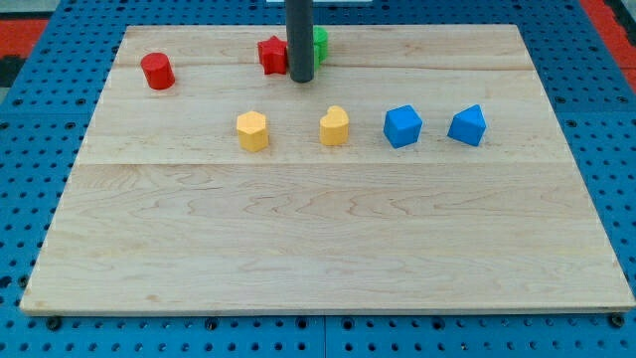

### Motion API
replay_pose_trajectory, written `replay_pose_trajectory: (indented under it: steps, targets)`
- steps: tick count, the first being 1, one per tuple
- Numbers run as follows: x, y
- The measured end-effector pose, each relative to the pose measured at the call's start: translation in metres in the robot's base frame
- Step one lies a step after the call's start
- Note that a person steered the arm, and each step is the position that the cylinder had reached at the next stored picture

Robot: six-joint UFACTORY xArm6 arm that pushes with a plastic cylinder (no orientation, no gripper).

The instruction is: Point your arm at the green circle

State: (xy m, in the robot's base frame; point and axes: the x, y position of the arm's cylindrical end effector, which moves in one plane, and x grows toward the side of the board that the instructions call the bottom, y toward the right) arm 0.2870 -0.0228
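Observation:
A green block (pixel 320 44), mostly hidden behind my rod, sits near the board's top edge at centre; its shape cannot be made out. My tip (pixel 301 78) rests on the board just below and left of it, between it and a red star-like block (pixel 272 55) on the left. Whether the tip touches either block cannot be told.
A red cylinder (pixel 157 71) stands at the top left. A yellow hexagon block (pixel 252 130), a yellow heart-like block (pixel 335 126) and two blue blocks (pixel 402 126) (pixel 467 125) form a row across the middle of the wooden board (pixel 328 249).

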Motion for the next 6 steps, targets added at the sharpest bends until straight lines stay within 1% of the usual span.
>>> replay_pose_trajectory:
  steps: [2, 3, 4, 5, 6]
  targets:
    - [0.001, 0.021]
    - [-0.001, 0.078]
    - [-0.05, 0.146]
    - [-0.095, 0.12]
    - [-0.094, 0.082]
